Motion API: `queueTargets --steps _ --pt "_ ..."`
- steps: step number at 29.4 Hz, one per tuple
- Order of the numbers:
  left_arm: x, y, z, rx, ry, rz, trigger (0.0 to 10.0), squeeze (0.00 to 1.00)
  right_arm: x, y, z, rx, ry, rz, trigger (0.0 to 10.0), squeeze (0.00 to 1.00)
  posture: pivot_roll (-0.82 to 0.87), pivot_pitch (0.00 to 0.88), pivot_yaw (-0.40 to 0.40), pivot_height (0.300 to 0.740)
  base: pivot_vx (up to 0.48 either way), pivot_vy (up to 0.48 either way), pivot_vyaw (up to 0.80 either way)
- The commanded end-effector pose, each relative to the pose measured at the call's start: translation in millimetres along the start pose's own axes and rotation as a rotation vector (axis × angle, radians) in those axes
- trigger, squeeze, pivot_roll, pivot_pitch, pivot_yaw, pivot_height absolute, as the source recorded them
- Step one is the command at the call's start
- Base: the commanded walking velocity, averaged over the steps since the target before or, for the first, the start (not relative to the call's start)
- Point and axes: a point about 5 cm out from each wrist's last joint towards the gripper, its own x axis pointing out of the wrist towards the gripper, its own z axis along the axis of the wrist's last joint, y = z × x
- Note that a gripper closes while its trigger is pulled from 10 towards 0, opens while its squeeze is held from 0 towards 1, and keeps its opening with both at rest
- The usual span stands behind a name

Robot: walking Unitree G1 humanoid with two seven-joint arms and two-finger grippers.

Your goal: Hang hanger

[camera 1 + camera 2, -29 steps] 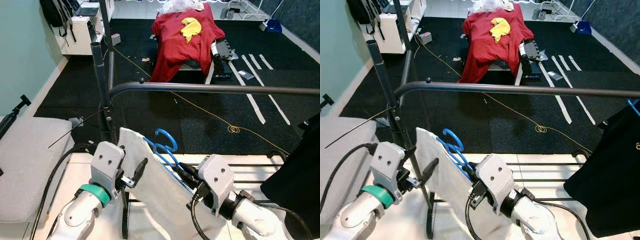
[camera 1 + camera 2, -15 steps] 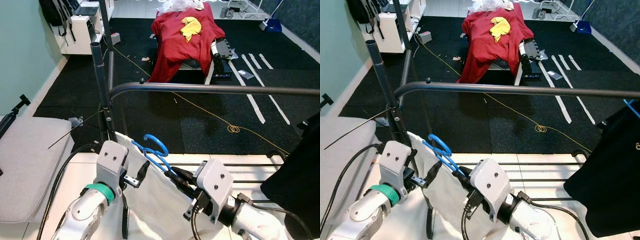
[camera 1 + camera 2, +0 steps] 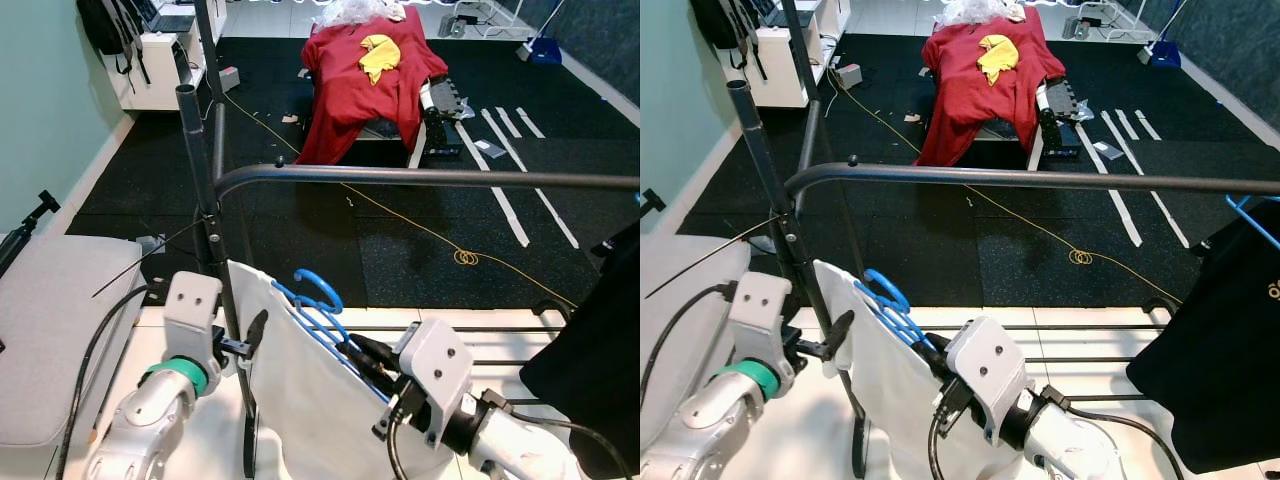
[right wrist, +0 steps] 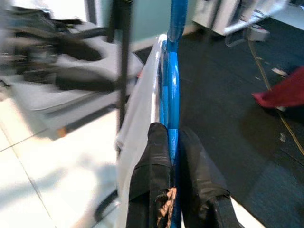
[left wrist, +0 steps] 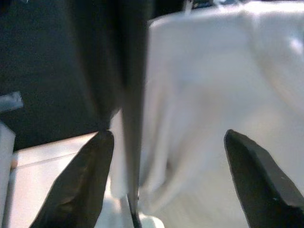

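Black flooring backs the rail (image 3: 420, 177); lower centre, right gripper (image 4: 172, 138) pinches the light, stiff blue hanger (image 3: 318, 300), left gripper (image 5: 166, 142) spread by its limp white garment (image 3: 300, 380)

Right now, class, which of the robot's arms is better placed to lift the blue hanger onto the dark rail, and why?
Probably the right. The right pincer is shut on the blue hanger carrying the white garment, below the dark rail. The left pincer is open beside the garment, holding nothing.

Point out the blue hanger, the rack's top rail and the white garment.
blue hanger (image 3: 318, 289), left eye view, hook curve.
top rail (image 3: 420, 177), left eye view, mid-bar.
white garment (image 3: 300, 380), left eye view, front panel.
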Motion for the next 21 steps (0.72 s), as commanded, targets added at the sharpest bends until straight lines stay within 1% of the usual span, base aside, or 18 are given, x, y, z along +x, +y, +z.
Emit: queueTargets --steps 1,4,6,7,8,9,12,15,16,17,18,21 --pt "-8.8 -5.2 -4 -0.035 0.013 -0.080 10.0 0.00 0.0 -5.0 1 -0.001 -0.019 -0.028 10.0 0.00 -0.19 0.172 0.081 0.740 0.000 0.000 0.00" --pt "-7.7 -9.3 -4 -0.051 0.009 -0.088 10.0 0.00 1.8 -5.7 2 0.000 -0.026 -0.027 10.0 0.00 -0.18 0.173 0.080 0.740 0.000 0.000 0.00" --pt "-3.6 -14.9 0 -0.095 0.002 -0.087 10.0 0.00 4.2 -4.6 3 0.003 -0.038 -0.017 10.0 0.00 -0.18 0.172 0.079 0.740 0.000 0.000 0.00" --pt "-3.6 -14.9 0 -0.095 0.002 -0.087 10.0 0.00 4.2 -4.6 3 0.003 -0.038 -0.017 10.0 0.00 -0.18 0.172 0.079 0.740 0.000 0.000 0.00" --pt "-1.5 -18.2 1 -0.122 -0.001 -0.093 10.0 0.00 5.3 -4.2 3 0.005 -0.041 -0.014 10.0 0.00 -0.18 0.171 0.078 0.740 0.000 0.000 0.00" --pt "0.1 -22.4 3 -0.150 -0.005 -0.111 10.0 0.00 6.5 -3.9 3 0.002 -0.043 -0.011 10.0 0.00 -0.18 0.171 0.079 0.740 0.000 0.000 0.00" --pt "0.9 -24.9 5 -0.165 -0.007 -0.123 10.0 0.00 7.1 -3.8 3 0.000 -0.043 -0.010 10.0 0.00 -0.18 0.171 0.079 0.740 0.000 0.000 0.00" --pt "7.5 -35.4 10 -0.196 -0.007 -0.168 10.0 0.00 12.7 -3.0 0 0.001 -0.049 0.002 10.0 0.00 -0.18 0.171 0.080 0.740 0.000 0.000 0.00" --pt "7.5 -35.4 10 -0.196 -0.007 -0.168 10.0 0.00 12.7 -3.0 0 0.001 -0.049 0.002 10.0 0.00 -0.18 0.171 0.080 0.740 0.000 0.000 0.00" --pt "10.8 -36.5 11 -0.213 -0.011 -0.162 10.0 0.00 14.7 -1.6 0 0.004 -0.052 0.012 10.0 0.00 -0.18 0.171 0.083 0.740 0.000 0.000 0.00" --pt "10.8 -36.5 11 -0.213 -0.011 -0.162 10.0 0.00 14.7 -1.6 0 0.004 -0.052 0.012 10.0 0.00 -0.18 0.171 0.083 0.740 0.000 0.000 0.00" --pt "16.8 -35.8 16 -0.230 -0.025 -0.138 10.0 0.00 17.8 1.7 -1 0.010 -0.057 0.029 10.0 0.00 -0.18 0.170 0.083 0.740 0.000 0.000 0.00"
